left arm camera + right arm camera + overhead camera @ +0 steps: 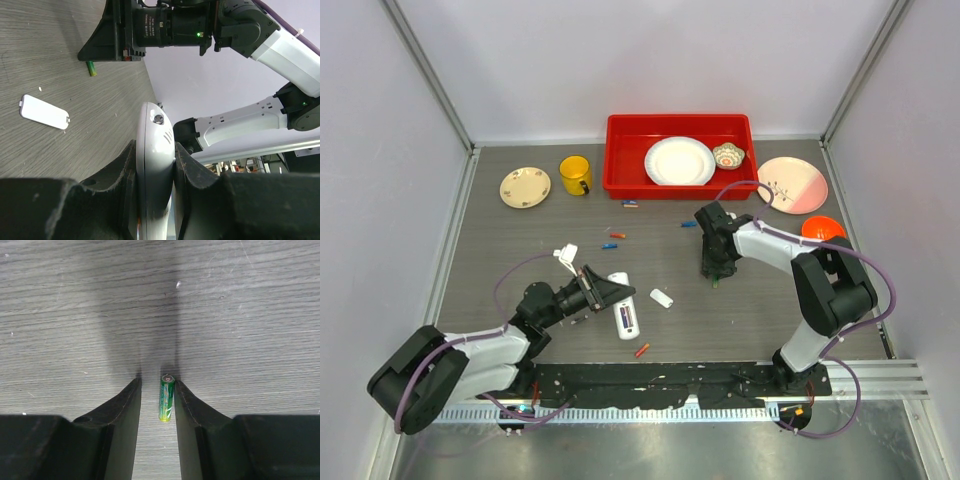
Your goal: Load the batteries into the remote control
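I find the left gripper (pixel 155 147) clamped on the remote (pixel 152 125); the right gripper (pixel 157 385), narrow, straddles a green battery (pixel 166 399) lying on the table (pixel 250 315), not gripping it

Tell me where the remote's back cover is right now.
In the top view, the back cover lies loose on the table just right of the remote control, left of the right gripper.

The remote control (pixel 152 130) is sitting between the left hand's (pixel 155 147) fingers. The back cover (pixel 662 298) is lying on the counter (pixel 520 250) to its right. One battery (pixel 166 398) is lying between the right hand's (pixel 157 385) fingers.
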Tool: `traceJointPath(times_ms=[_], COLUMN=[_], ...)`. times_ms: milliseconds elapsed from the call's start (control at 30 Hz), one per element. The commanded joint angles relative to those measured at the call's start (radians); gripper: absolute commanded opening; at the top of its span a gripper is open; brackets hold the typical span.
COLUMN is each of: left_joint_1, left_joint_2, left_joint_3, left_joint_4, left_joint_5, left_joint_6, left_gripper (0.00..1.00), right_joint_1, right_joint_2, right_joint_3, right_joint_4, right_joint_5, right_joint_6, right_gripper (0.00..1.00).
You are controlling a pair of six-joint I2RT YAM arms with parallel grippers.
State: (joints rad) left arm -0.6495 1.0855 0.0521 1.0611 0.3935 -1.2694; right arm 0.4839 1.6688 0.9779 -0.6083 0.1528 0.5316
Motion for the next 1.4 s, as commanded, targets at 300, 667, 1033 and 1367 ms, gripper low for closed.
traceJointPath(times_ms=[300, 667, 1033, 1367], left_joint_1=[-0.010, -0.048, -0.122, -0.150], left_joint_2=[0.053, 0.178, 0.412, 0.473], left_joint_3=[0.045, 0.109, 0.206, 0.284], left_joint_4=[0.123, 0.220, 0.485, 0.485], left_joint_5=[0.007, 0.024, -0.091, -0.214], left_joint_6=[0.016, 0.004, -0.035, -0.015], left_gripper=[0.00, 0.00, 0.00, 0.00], right_joint_1=[-0.034, 0.126, 0.427, 0.463], right_joint_2=[0.039, -0.383, -0.834, -0.976], right_joint_3=[-0.045, -0.100, -0.194, -0.254], right_joint_4=[0.028, 0.105, 0.117, 0.162], right_joint_5=[-0.030, 0.037, 0.215, 0.194], right_joint_6=[-0.022, 0.036, 0.028, -0.001], right_gripper=[0.19, 0.01, 0.01, 0.01])
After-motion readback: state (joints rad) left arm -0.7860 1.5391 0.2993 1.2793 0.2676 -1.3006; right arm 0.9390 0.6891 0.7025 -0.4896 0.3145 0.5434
